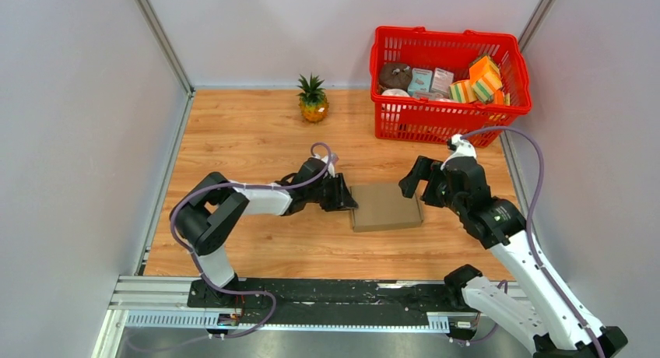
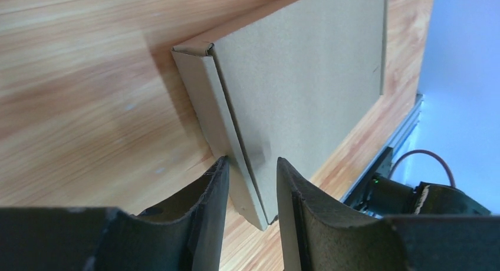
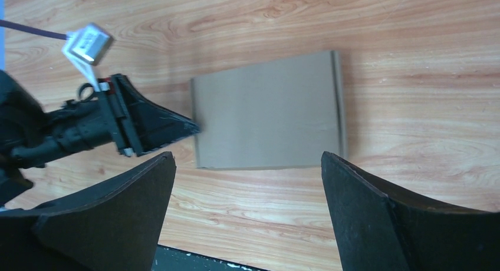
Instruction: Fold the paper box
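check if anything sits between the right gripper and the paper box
Nothing visible does. The right gripper hangs open above the paper box's right edge, with only open air between. The left gripper is at the opposite edge, out of the way.

You had bright, even light; the flat brown cardboard box [image 2: 295, 76] threw a soft shadow on the wooden table [image 2: 88, 106], blurred in the left wrist view.

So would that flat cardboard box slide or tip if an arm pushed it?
Probably slide: the paper box lies flat and low on the smooth wooden table, so tipping seems unlikely. Its thin cardboard looks light and may flex if squeezed.
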